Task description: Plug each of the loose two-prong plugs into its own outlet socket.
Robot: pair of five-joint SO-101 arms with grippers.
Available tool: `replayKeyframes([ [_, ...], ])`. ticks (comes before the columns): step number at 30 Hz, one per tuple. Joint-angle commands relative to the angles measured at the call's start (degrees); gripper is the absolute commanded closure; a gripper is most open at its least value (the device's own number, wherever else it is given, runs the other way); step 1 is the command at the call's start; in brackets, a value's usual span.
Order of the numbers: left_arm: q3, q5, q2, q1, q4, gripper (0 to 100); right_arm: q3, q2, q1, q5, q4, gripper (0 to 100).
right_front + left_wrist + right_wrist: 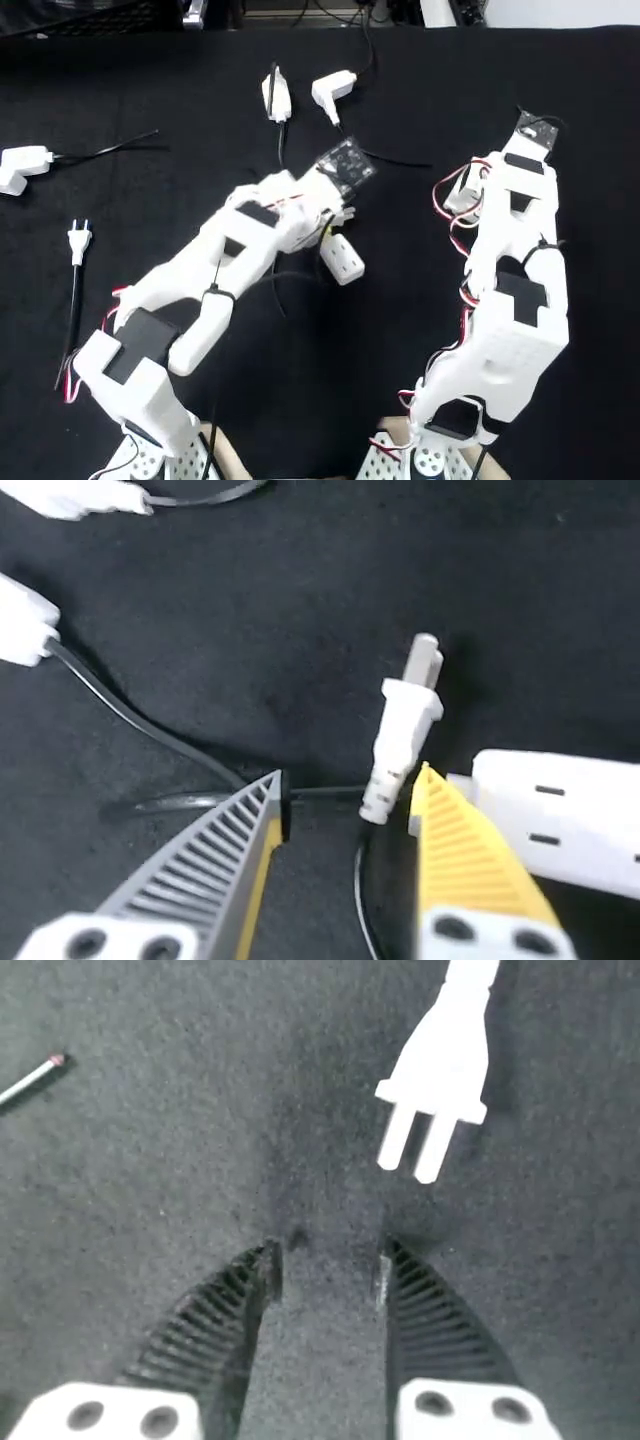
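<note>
My left gripper (350, 777) is open low over the black cloth, near the table's middle (335, 220). A white two-prong plug (405, 730) on a black cord lies between its fingers, close to the yellow finger (455, 850), prongs pointing away. A white outlet block (560, 820) lies just beside that finger, also seen from above (342, 258). My right gripper (326, 1250) is open over bare cloth, with a second white two-prong plug (440, 1070) a short way beyond its fingertips, prongs toward it.
More white plugs lie at the back of the table (275, 95) (333, 90). A white adapter (22, 165) and a small plug on a black cord (78, 240) lie at the left. The right arm (510, 220) is stretched forward over the table at the right.
</note>
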Motion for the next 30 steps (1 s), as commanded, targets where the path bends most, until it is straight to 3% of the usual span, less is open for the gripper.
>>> replayKeyframes([
  [1, -4.88, -0.44, -0.88, 1.45, 0.88, 79, -2.59, -0.13, 0.35, -0.44, -0.53, 84.1],
  [10, -7.43, -0.53, 3.60, 2.68, 0.97, 79, -2.59, -0.13, 0.26, -0.44, -0.53, 84.1],
  [13, -8.48, -4.57, 7.65, 2.86, 1.32, 79, -2.59, -0.13, 0.26, -0.44, -0.44, 84.1],
  [22, -16.57, -7.30, 14.33, 4.53, 10.64, 79, -2.59, -0.13, -0.26, -0.44, -0.44, 84.1],
  [27, -18.15, -7.12, 15.38, 4.53, 11.25, 96, -2.59, -0.13, -0.26, -0.44, -0.44, 84.2],
  [30, -18.15, -7.03, 15.21, 4.62, 11.25, 95, -2.59, -0.13, -0.26, -0.44, -0.44, 84.2],
])
